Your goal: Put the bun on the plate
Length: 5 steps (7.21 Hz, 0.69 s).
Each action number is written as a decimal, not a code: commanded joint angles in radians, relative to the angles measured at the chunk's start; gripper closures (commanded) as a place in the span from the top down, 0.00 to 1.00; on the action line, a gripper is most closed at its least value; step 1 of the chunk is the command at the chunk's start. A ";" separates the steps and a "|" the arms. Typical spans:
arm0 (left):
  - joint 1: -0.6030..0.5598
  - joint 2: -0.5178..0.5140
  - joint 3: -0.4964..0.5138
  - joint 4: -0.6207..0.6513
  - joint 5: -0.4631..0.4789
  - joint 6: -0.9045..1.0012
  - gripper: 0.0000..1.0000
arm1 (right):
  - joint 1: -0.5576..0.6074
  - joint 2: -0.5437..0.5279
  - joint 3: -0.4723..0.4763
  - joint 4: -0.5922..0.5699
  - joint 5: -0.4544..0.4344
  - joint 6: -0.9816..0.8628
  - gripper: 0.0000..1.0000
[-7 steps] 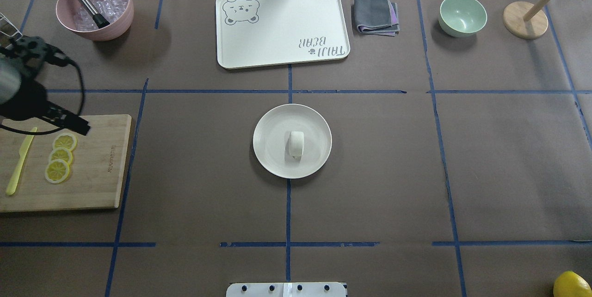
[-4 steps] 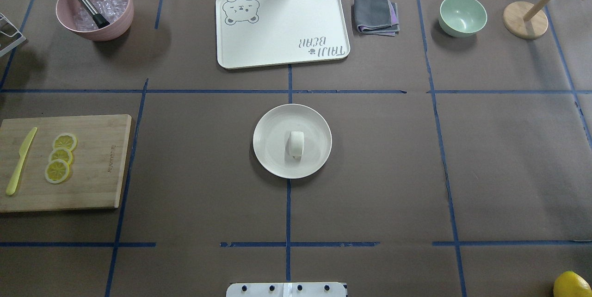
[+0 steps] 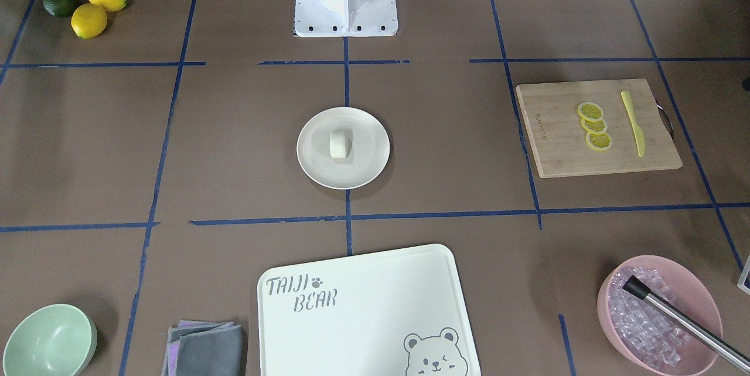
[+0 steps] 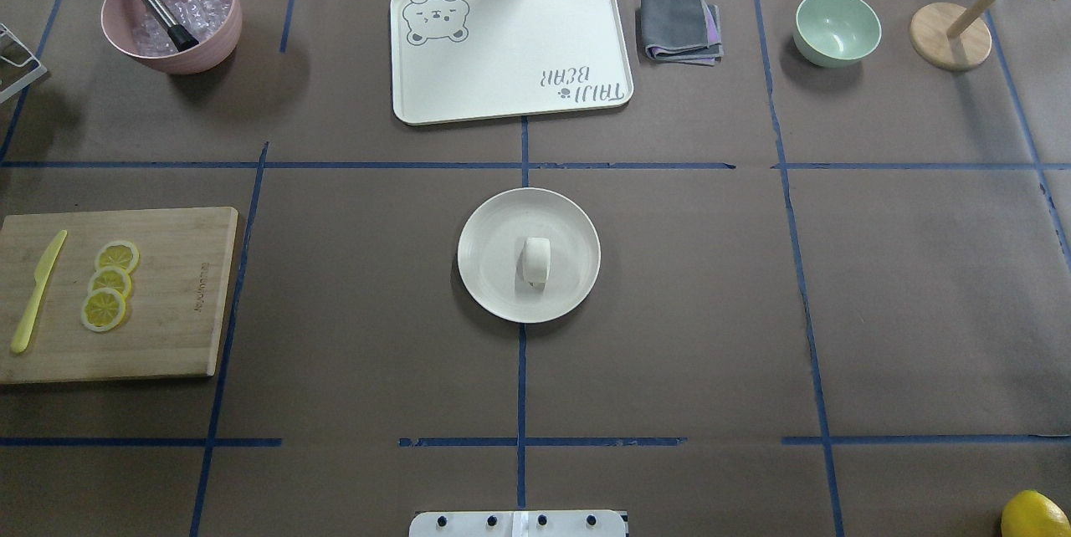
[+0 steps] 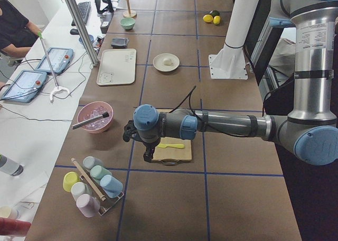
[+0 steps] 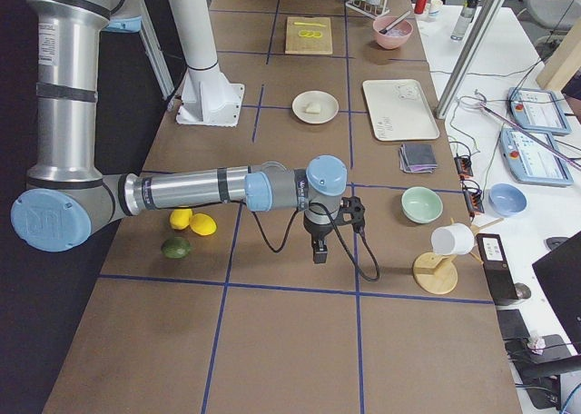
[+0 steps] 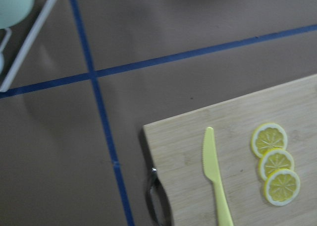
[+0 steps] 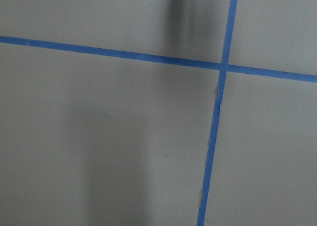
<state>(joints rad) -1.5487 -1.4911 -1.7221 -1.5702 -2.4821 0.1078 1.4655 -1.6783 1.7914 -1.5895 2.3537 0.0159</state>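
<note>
Overhead exterior view: bun rests centre-frame on plate, long axis vertical; left gripper and right gripper sit off-frame, and I cannot tell their spread.

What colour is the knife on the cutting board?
Pale yellow-green; the knife shows best in the left wrist-mounted view, lying on the cutting board.

Left gripper: seen only in the left side view, small and dark; jaw spacing could not be told.
Right gripper: seen only in the right side view; jaw spacing could not be told.
Lemon: cut off by the overhead view's bottom-right corner.
Knife: handle end ran off the wrist view's lower edge.
Tray: near edge and the bear's chin were cut off below in the front view.
Metal rod: outer end left the front view.
</note>
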 commanded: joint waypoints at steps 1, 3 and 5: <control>-0.014 -0.023 -0.011 0.088 0.014 -0.010 0.99 | 0.054 -0.014 -0.061 -0.003 0.012 -0.121 1.00; -0.010 -0.020 -0.020 0.090 0.138 -0.040 0.99 | 0.058 -0.012 -0.066 -0.003 0.010 -0.125 1.00; -0.007 0.036 -0.025 0.096 0.140 -0.066 1.00 | 0.058 -0.012 -0.070 -0.001 0.010 -0.125 1.00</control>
<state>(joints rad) -1.5568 -1.4912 -1.7399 -1.4756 -2.3523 0.0498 1.5225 -1.6911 1.7254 -1.5920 2.3640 -0.1078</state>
